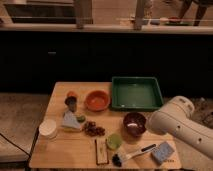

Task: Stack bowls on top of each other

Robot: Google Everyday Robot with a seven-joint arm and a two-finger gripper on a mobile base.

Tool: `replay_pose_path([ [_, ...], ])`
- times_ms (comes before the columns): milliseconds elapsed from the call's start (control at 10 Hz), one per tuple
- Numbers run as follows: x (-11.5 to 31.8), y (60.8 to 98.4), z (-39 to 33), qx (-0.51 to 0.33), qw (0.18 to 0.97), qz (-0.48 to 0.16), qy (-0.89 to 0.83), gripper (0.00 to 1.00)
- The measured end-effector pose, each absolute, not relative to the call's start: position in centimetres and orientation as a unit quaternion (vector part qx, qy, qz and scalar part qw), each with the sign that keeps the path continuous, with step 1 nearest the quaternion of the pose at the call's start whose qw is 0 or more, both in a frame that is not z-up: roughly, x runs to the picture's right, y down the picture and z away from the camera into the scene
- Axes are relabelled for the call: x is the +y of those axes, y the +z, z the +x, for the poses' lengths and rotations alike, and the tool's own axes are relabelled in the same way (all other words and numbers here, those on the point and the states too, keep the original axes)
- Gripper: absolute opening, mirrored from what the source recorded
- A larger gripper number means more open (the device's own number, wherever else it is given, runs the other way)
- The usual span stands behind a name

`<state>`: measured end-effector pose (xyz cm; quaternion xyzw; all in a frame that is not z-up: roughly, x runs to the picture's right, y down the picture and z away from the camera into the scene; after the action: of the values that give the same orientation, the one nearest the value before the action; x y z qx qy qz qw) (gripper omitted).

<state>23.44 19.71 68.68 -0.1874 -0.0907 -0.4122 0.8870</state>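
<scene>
My arm (182, 127) wears a smooth, white, plastic-looking shell with a faint shine; my gripper is out of sight behind it. The maroon bowl (134, 123) is glossy inside. The orange bowl (97, 100) looks like smooth plastic. The green tray (136, 93) has a soft plastic sheen. The table (65, 150) is pale, matt wood.

on the wooden table (65, 152): a green tray (136, 93) at the back right, a white round container (48, 128) at the left edge, a small green cup (114, 141) near the front, and a brush (131, 153) just beside a blue sponge (162, 152). my gripper is hidden behind my arm, at right.
</scene>
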Motion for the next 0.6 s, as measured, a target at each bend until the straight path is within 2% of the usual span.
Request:
replay_pose_path([
  [100, 19.7, 69.3, 23.2, -0.098, 0.88, -0.177, -0.43, 0.71],
  [200, 19.7, 69.6, 23.1, -0.103, 0.874, -0.169, -0.445, 0.78],
  [600, 20.1, 71.6, 22.9, -0.119, 0.855, -0.152, -0.48, 0.8],
])
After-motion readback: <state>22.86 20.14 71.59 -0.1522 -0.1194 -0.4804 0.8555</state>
